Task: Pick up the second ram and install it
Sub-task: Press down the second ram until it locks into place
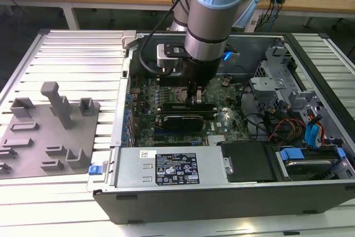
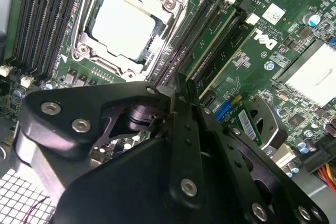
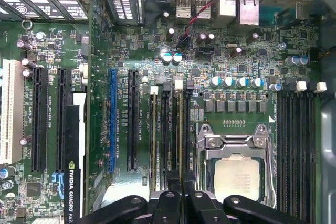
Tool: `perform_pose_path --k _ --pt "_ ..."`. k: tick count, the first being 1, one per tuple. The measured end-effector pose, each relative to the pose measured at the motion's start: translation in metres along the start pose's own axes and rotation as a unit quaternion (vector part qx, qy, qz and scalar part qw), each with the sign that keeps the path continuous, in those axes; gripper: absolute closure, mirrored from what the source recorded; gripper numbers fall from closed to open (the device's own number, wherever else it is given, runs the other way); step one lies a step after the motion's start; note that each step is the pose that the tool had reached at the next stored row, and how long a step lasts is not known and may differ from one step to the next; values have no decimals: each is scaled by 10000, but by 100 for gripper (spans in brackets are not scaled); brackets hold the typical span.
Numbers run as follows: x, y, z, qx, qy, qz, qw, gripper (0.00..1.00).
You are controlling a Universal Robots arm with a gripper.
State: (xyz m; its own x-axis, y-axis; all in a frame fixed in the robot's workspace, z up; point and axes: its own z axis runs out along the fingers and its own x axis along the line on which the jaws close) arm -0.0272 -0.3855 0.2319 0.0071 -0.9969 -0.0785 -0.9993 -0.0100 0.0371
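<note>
Second ram (image 2: pixel 247 121) mostly behind tool (image 2: pixel 181 103)

Gripper (image 1: pixel 198 99) over RAM slots (image 3: pixel 170 129) beside CPU socket (image 3: pixel 236 156), in PC case (image 1: pixel 310 65).

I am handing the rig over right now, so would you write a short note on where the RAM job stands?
Gripper: fingers shut, low inside the PC case, tip at the memory slots beside the CPU socket.
Second ram: a green stick standing in the slot under the tip, apparently this one; another green stick stands in a slot alongside it.
Done: the stick has been picked up and brought to its slot.
Left: whether it is fully seated, and whether the fingers grip it, cannot be told.
</note>
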Motion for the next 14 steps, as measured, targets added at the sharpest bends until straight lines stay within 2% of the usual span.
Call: perform_pose_path --k 6,10,11,12,14 --pt "3 -1 40 0 -15 1 10000 87" --pt "3 -2 43 0 -16 0 10000 87" --pt "3 -2 45 0 -16 0 10000 75" --pt "2 -1 29 0 -15 1 10000 68" --pt "-3 1 -25 0 -15 1 10000 68"
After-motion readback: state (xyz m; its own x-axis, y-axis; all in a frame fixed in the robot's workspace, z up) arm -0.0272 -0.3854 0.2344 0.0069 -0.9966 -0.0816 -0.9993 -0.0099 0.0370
